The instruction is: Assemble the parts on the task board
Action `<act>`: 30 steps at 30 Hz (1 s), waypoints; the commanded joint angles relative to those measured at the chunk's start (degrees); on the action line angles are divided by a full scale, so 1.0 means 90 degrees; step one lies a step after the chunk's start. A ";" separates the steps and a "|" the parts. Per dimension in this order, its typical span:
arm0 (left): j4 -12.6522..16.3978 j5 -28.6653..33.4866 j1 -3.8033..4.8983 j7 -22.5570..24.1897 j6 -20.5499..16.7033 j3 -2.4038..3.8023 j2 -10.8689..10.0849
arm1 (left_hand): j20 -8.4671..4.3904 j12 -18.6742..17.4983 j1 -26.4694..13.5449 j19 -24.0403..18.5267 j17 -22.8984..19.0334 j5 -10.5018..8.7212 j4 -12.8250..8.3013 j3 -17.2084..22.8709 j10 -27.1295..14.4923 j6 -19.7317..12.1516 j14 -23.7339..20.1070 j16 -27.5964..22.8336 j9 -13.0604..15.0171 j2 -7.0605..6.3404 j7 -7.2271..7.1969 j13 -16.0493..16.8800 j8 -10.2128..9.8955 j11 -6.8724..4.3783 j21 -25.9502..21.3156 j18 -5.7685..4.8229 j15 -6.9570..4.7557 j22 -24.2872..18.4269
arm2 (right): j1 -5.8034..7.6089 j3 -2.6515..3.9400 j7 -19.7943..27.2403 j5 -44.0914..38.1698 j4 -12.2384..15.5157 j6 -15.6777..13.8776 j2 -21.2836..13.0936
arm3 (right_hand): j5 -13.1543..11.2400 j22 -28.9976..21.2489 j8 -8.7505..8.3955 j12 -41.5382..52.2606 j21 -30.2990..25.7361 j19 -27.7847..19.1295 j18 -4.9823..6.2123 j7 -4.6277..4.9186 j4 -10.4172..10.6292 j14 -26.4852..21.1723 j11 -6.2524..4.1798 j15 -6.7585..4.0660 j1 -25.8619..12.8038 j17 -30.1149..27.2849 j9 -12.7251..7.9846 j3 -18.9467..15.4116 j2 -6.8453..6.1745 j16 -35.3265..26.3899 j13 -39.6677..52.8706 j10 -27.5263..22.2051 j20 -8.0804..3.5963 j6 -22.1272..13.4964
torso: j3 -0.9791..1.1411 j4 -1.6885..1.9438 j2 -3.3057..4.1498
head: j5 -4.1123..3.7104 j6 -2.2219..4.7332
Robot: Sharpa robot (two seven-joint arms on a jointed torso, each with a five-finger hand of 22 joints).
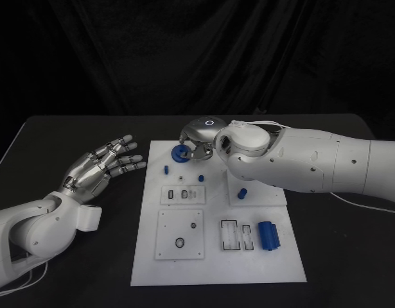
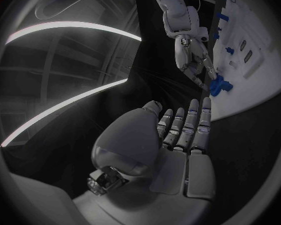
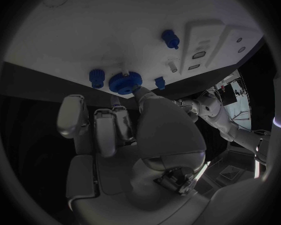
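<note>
Right hand (image 1: 200, 142) at far left corner of task board (image 1: 218, 256), fingers around blue gear-shaped part (image 1: 180, 152), not yet closed on it; same part (image 3: 125, 82) seen against board surface in right wrist view. Left hand (image 1: 103, 168) off board's left edge above black table (image 1: 58, 141), fingers spread, grasping nothing. Blue cylinder part (image 1: 268, 235) lies near board's right edge. Small blue peg (image 1: 241, 192) stands mid-board.
</note>
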 commanded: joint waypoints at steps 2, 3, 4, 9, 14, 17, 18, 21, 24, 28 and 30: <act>0.0000 0.0019 -0.0009 0.0309 0.0090 0.0005 0.0014 | 0.0010 0.0027 0.0012 -0.0037 -0.0009 0.0035 0.0010 0.0068 -0.0006 -0.0015 -0.0028 0.0053 0.0007 -0.0032 0.0049 -0.0007 -0.0003 0.0040 0.0033 -0.0106 0.0003 0.0010 | -0.0038 -0.0003 -0.0104 -0.0022 0.0006 0.0130 -0.0002 | -0.0046 0.0466 0.0042 0.0026 -0.0028 0.0031 0.0060 -0.0003 0.0002 0.0216 0.0003 0.0045 -0.0027 0.1073 0.0023 -0.0066 0.0005 0.0007 0.0479 0.0003 0.0029 0.0093 | 0.0003 0.0002 0.0000 | 0.0003 -0.0009; -0.0002 0.0019 -0.0009 0.0308 0.0091 0.0005 0.0014 | 0.0010 0.0027 0.0012 -0.0037 -0.0009 0.0035 0.0010 0.0068 -0.0006 -0.0015 -0.0028 0.0053 0.0007 -0.0032 0.0049 -0.0007 -0.0003 0.0040 0.0033 -0.0106 0.0003 0.0010 | -0.0040 -0.0003 -0.0096 -0.0022 0.0009 0.0134 -0.0003 | -0.0052 0.0465 0.0045 0.0026 -0.0032 0.0029 0.0061 -0.0003 0.0002 0.0215 0.0003 0.0045 -0.0030 0.1071 0.0026 -0.0069 0.0006 0.0005 0.0478 0.0003 0.0029 0.0099 | 0.0003 0.0002 0.0000 | 0.0003 -0.0009; -0.0004 0.0019 -0.0009 0.0307 0.0092 0.0005 0.0015 | 0.0010 0.0027 0.0012 -0.0037 -0.0009 0.0035 0.0010 0.0068 -0.0006 -0.0015 -0.0028 0.0053 0.0007 -0.0032 0.0049 -0.0007 -0.0003 0.0040 0.0033 -0.0106 0.0003 0.0010 | -0.0041 -0.0003 -0.0088 -0.0022 0.0011 0.0140 -0.0004 | -0.0065 0.0464 0.0061 0.0028 -0.0037 0.0026 0.0062 -0.0005 0.0004 0.0215 0.0002 0.0045 -0.0036 0.1071 0.0035 -0.0075 0.0011 0.0005 0.0481 0.0006 0.0029 0.0125 | 0.0002 0.0002 0.0001 | 0.0002 -0.0011; -0.0017 0.0019 -0.0009 0.0300 0.0098 0.0005 0.0020 | 0.0010 0.0027 0.0012 -0.0037 -0.0009 0.0035 0.0010 0.0068 -0.0006 -0.0015 -0.0028 0.0053 0.0007 -0.0032 0.0049 -0.0007 -0.0003 0.0040 0.0033 -0.0106 0.0003 0.0010 | -0.0048 -0.0003 -0.0054 -0.0022 0.0018 0.0162 -0.0005 | -0.0079 0.0467 0.0137 0.0024 -0.0055 0.0021 0.0065 -0.0021 -0.0002 0.0203 -0.0007 0.0041 -0.0044 0.1056 0.0082 -0.0098 0.0029 -0.0009 0.0473 -0.0006 0.0027 0.0256 | -0.0002 0.0001 0.0001 | -0.0006 -0.0007; -0.0023 0.0019 -0.0010 0.0295 0.0101 0.0005 0.0019 | 0.0010 0.0027 0.0012 -0.0037 -0.0009 0.0035 0.0010 0.0068 -0.0006 -0.0015 -0.0028 0.0053 0.0007 -0.0032 0.0049 -0.0007 -0.0003 0.0040 0.0033 -0.0106 0.0003 0.0010 | -0.0051 -0.0003 -0.0028 -0.0022 0.0022 0.0115 -0.0010 | -0.0116 0.0456 0.0147 0.0011 -0.0090 -0.0001 0.0073 -0.0041 0.0020 0.0182 -0.0018 0.0035 -0.0092 0.1032 0.0097 -0.0134 0.0026 -0.0033 0.0451 -0.0041 0.0024 0.0269 | -0.0004 0.0003 -0.0002 | -0.0004 -0.0011; -0.0027 0.0019 -0.0010 0.0292 0.0102 0.0005 0.0018 | 0.0010 0.0027 0.0012 -0.0037 -0.0009 0.0035 0.0010 0.0068 -0.0006 -0.0015 -0.0028 0.0053 0.0007 -0.0032 0.0049 -0.0007 -0.0003 0.0040 0.0033 -0.0106 0.0003 0.0010 | -0.0051 -0.0003 -0.0024 -0.0022 0.0017 0.0102 -0.0009 | -0.0131 0.0455 0.0145 0.0009 -0.0097 -0.0005 0.0074 -0.0046 0.0029 0.0179 -0.0022 0.0032 -0.0109 0.1029 0.0101 -0.0147 0.0028 -0.0036 0.0447 -0.0049 0.0022 0.0264 | -0.0004 -0.0001 -0.0003 | -0.0002 -0.0012; -0.0029 0.0019 -0.0010 0.0291 0.0103 0.0005 0.0018 | 0.0010 0.0027 0.0012 -0.0037 -0.0009 0.0035 0.0010 0.0068 -0.0006 -0.0015 -0.0028 0.0053 0.0007 -0.0032 0.0049 -0.0007 -0.0003 0.0040 0.0033 -0.0106 0.0003 0.0010 | -0.0052 -0.0003 -0.0025 -0.0022 0.0014 0.0106 -0.0007 | -0.0134 0.0452 0.0143 0.0005 -0.0106 -0.0011 0.0076 -0.0048 0.0036 0.0176 -0.0023 0.0030 -0.0118 0.1026 0.0102 -0.0150 0.0034 -0.0039 0.0440 -0.0060 0.0021 0.0260 | -0.0003 0.0000 -0.0001 | -0.0004 -0.0014; -0.0034 0.0019 -0.0010 0.0289 0.0104 0.0005 0.0021 | 0.0010 0.0027 0.0012 -0.0037 -0.0009 0.0035 0.0010 0.0068 -0.0006 -0.0015 -0.0028 0.0053 0.0007 -0.0032 0.0049 -0.0007 -0.0003 0.0040 0.0033 -0.0106 0.0003 0.0010 | -0.0053 -0.0003 -0.0028 -0.0022 0.0007 0.0112 -0.0002 | -0.0028 0.0456 0.0142 -0.0002 -0.0124 -0.0019 0.0078 -0.0058 0.0067 0.0168 -0.0034 0.0022 -0.0159 0.1019 0.0117 -0.0158 0.0094 -0.0047 0.0432 -0.0078 0.0013 0.0254 | -0.0002 -0.0001 -0.0002 | -0.0004 -0.0016; -0.0041 0.0019 -0.0010 0.0285 0.0108 0.0005 0.0027 | 0.0010 0.0027 0.0012 -0.0037 -0.0009 0.0035 0.0010 0.0068 -0.0006 -0.0015 -0.0028 0.0053 0.0007 -0.0032 0.0049 -0.0007 -0.0003 0.0040 0.0033 -0.0106 0.0003 0.0010 | -0.0059 -0.0003 -0.0026 -0.0022 0.0000 0.0089 0.0006 | 0.0267 0.0473 0.0207 0.0001 -0.0136 -0.0016 0.0077 -0.0088 0.0059 0.0170 -0.0058 0.0003 -0.0154 0.1026 0.0169 -0.0137 0.0154 -0.0044 0.0446 -0.0069 -0.0004 0.0374 | -0.0004 -0.0003 -0.0004 | -0.0010 -0.0023; -0.0048 0.0019 -0.0010 0.0270 0.0108 0.0005 0.0034 | 0.0010 0.0030 0.0006 -0.0041 -0.0011 0.0037 0.0010 0.0086 -0.0009 -0.0019 -0.0034 0.0058 0.0006 -0.0034 0.0052 -0.0007 -0.0004 0.0041 0.0036 -0.0108 0.0004 0.0011 | -0.0069 -0.0003 -0.0040 -0.0022 -0.0018 0.0037 0.0025 | 0.0395 0.0483 0.0263 0.0005 -0.0152 -0.0017 0.0079 -0.0119 0.0068 0.0171 -0.0081 -0.0015 -0.0174 0.1029 0.0216 -0.0126 0.0183 -0.0042 0.0455 -0.0061 -0.0019 0.0486 | -0.0003 0.0001 -0.0002 | -0.0018 -0.0028; -0.0050 0.0019 -0.0010 0.0264 0.0107 0.0005 0.0036 | 0.0009 0.0030 0.0006 -0.0042 -0.0011 0.0037 0.0010 0.0088 -0.0009 -0.0025 -0.0035 0.0059 0.0006 -0.0034 0.0053 -0.0007 -0.0006 0.0042 0.0036 -0.0108 0.0004 0.0012 | -0.0076 -0.0003 -0.0055 -0.0022 -0.0028 0.0022 0.0036 | 0.0431 0.0496 0.0310 0.0008 -0.0147 -0.0007 0.0076 -0.0129 0.0085 0.0175 -0.0091 -0.0024 -0.0207 0.1035 0.0252 -0.0130 0.0192 -0.0038 0.0460 -0.0055 -0.0028 0.0578 | -0.0002 0.0000 -0.0001 | -0.0022 -0.0028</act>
